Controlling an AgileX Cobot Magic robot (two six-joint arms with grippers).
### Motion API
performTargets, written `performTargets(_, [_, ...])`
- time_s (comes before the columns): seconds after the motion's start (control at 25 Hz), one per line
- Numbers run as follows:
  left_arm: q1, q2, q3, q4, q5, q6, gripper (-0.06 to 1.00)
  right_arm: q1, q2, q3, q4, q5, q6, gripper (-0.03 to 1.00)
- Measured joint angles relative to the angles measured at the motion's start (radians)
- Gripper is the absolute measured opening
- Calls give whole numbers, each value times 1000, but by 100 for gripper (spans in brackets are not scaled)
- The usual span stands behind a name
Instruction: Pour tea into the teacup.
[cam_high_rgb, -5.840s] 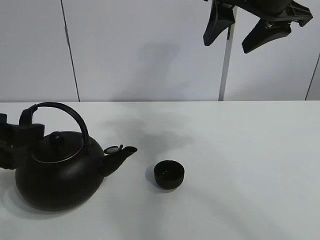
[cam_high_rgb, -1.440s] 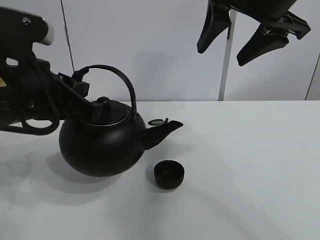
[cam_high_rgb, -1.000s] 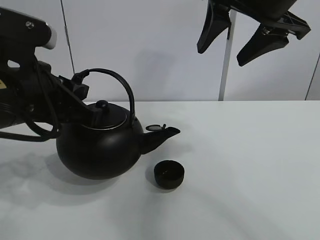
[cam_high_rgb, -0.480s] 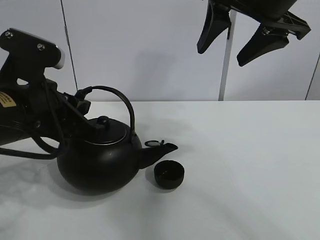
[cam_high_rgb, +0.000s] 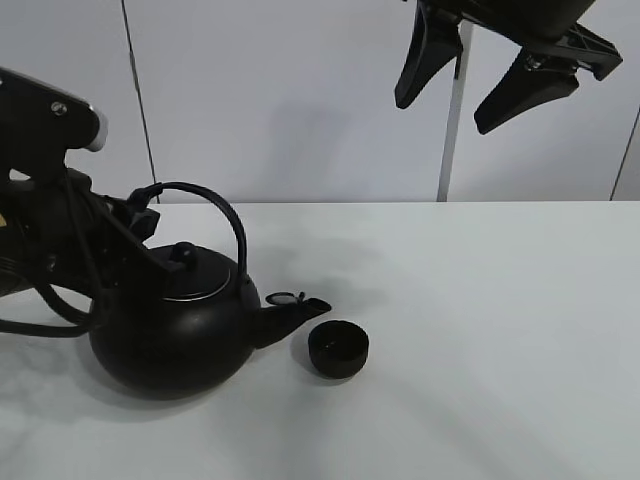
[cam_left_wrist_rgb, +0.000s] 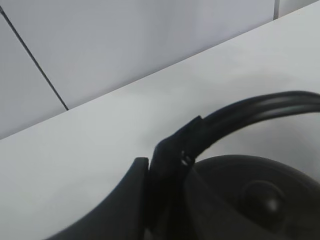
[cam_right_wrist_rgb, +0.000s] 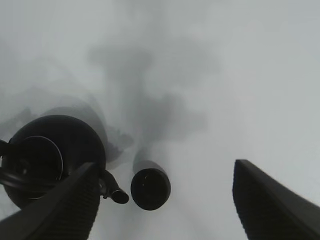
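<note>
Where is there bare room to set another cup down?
Bare: the table right of the teacup, and the strip behind it toward the wall. Crowded: the left, where the left tool holds the kettle, spout close to the teacup.

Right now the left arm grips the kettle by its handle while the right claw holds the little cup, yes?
No: the right gripper hangs open high above the table, touching nothing; the teacup stands free. The left gripper does grip the kettle by its handle. The exterior high view shows it.
</note>
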Motion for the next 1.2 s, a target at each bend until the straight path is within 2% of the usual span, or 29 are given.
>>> performTargets(0.36, [1, 0, 2, 25, -32, -10, 11, 0, 0, 0, 0, 1, 0, 51])
performTargets(0.76, [2, 0, 2, 29, -35, 30, 11, 0, 0, 0, 0, 1, 0, 51])
performTargets(1.2, [2, 0, -27, 30, 11, 55, 11, 0, 0, 0, 0, 1, 0, 51])
